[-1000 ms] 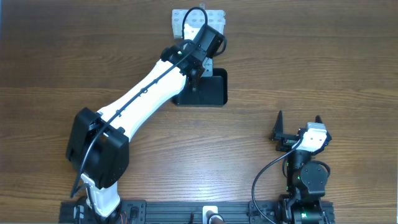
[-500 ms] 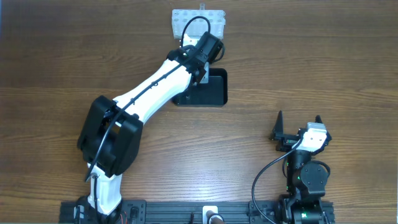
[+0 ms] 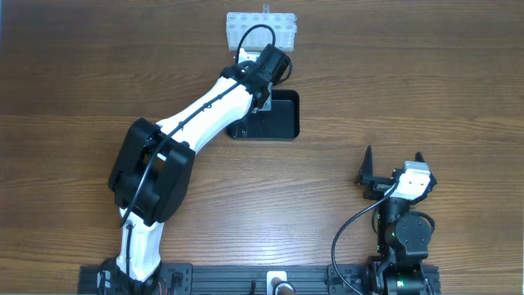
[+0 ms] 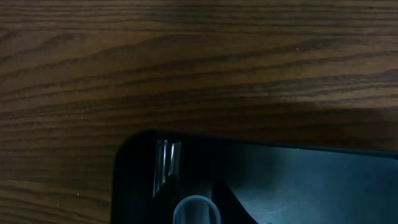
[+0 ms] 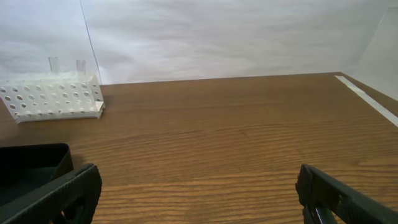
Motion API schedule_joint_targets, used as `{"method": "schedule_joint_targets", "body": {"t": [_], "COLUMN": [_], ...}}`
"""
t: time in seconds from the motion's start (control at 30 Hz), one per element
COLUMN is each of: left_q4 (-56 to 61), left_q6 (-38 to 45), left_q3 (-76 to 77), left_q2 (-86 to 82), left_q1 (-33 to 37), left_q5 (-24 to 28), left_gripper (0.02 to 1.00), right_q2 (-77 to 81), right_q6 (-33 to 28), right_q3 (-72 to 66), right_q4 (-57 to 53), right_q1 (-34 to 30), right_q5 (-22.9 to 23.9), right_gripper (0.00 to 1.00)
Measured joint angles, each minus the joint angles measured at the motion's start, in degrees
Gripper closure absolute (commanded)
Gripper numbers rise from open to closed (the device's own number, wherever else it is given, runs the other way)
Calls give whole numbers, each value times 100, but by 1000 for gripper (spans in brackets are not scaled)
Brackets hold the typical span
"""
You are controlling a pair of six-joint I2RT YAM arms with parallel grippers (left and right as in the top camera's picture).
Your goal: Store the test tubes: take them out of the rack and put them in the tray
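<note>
White rack [image 5: 53, 98] holding two upright tubes [image 5: 53, 64]; black tray [image 5: 28, 165] nearby.

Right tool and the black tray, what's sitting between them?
Nothing: the top view shows bare wooden table between the right tool and the tray.

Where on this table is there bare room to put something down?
The left side of the table, beyond the left arm, is bare; so is the wide stretch right of the tray and rack, past the right end effector. It is crowded between rack and tray, where that arm hangs over the tray.
</note>
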Motion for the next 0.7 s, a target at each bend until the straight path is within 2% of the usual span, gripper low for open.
{"method": "schedule_joint_targets", "body": {"t": [0.47, 0.6, 0.7], "left_q4": [2, 2, 2], "left_q6": [0, -2, 0], "left_q3": [0, 0, 0], "left_q2": [0, 0, 0], "left_q1": [0, 0, 2], "left_q5": [0, 0, 2], "left_gripper": [864, 825, 757], "right_q2": [0, 0, 0], "right_q6": [0, 0, 2], "right_q3": [0, 0, 0], "right_q4": [0, 0, -2], "right_q1": [0, 0, 0], "right_q5": [0, 0, 0], "right_gripper": [7, 7, 7]}}
